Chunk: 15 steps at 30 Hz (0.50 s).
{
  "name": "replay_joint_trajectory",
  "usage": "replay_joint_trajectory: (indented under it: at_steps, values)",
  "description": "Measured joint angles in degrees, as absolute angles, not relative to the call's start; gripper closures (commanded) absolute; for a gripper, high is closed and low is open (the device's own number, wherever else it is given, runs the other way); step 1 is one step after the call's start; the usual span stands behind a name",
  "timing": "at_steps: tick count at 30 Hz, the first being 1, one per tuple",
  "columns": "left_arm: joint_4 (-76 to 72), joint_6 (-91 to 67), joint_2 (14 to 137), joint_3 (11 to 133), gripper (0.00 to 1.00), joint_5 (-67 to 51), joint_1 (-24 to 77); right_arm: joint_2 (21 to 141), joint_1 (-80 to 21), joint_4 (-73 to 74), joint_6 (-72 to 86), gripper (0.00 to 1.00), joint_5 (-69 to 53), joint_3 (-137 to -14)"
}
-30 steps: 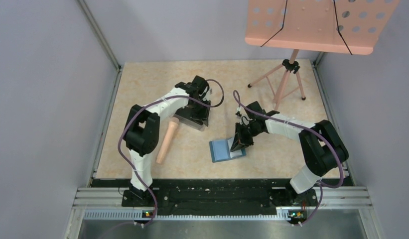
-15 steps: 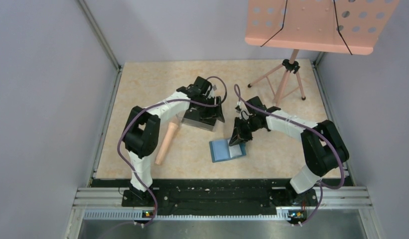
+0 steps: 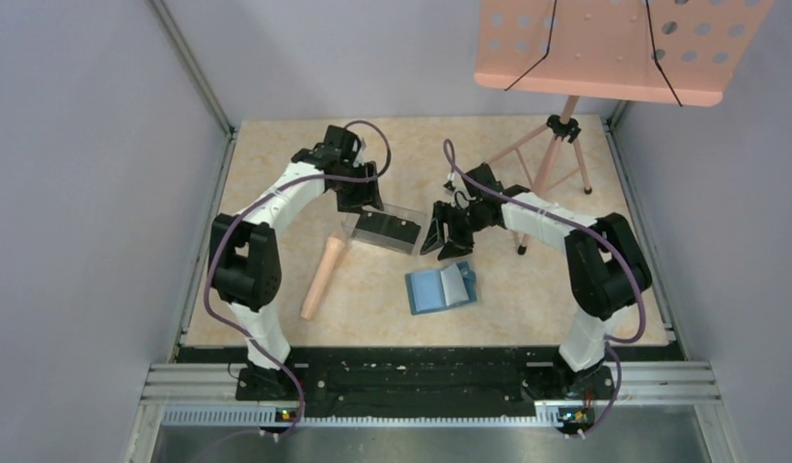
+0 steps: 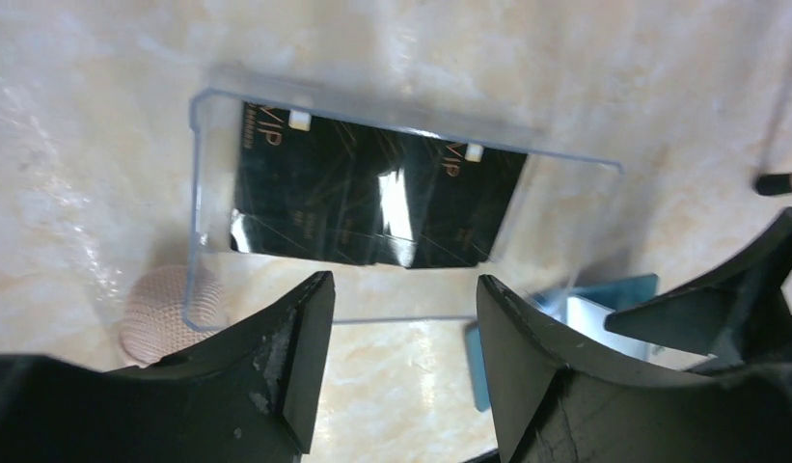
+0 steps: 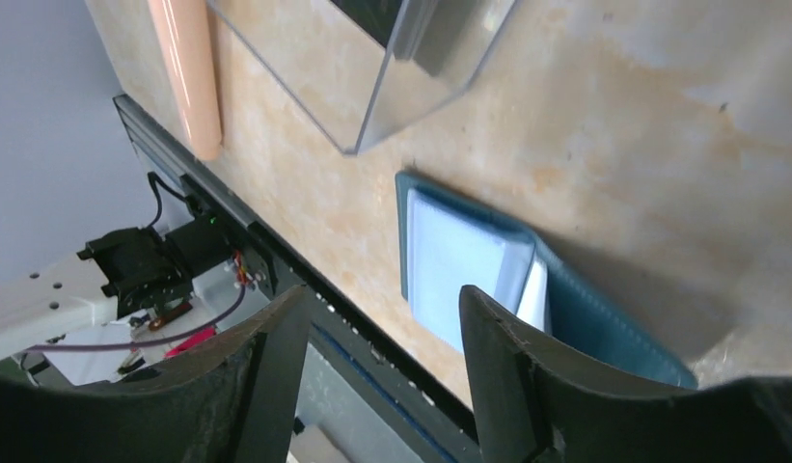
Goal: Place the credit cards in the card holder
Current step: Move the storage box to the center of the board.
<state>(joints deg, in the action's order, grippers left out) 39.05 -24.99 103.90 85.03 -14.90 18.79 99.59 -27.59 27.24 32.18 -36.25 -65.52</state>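
Two black credit cards (image 4: 372, 198) lie side by side inside a clear plastic box (image 3: 387, 230). My left gripper (image 3: 366, 198) hovers open just behind that box, and in the left wrist view its gripper (image 4: 401, 289) holds nothing. The teal-blue card holder (image 3: 440, 287) lies open on the table near the front, its right flap partly raised. My right gripper (image 3: 440, 236) hangs open between the box and the card holder, touching neither. In the right wrist view the card holder (image 5: 459, 256) shows its light blue inside beyond the empty right gripper (image 5: 384, 299).
A pink cylinder (image 3: 324, 275) lies left of the box, close to its corner. A pink music stand's tripod (image 3: 546, 164) stands at the back right, and its desk (image 3: 604, 48) overhangs that corner. Walls close in on both sides.
My right gripper opened, let go of the card holder and drew back toward the box. My left gripper opened and swung from over the box to behind it.
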Motion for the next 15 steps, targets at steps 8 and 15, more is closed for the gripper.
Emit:
replay_joint_trajectory:
  at_steps: [8, 15]
  values:
    - [45.45, -19.62, 113.21, 93.23, 0.41, -7.90, 20.10, 108.44, -27.59, 27.53, 32.10, 0.30, -35.00, -74.61]
    - [47.35, -17.74, 118.32, 94.89, 0.40, -3.68, 21.63, 114.48, -27.57, 27.55, 32.45, 0.43, -33.28, -79.31]
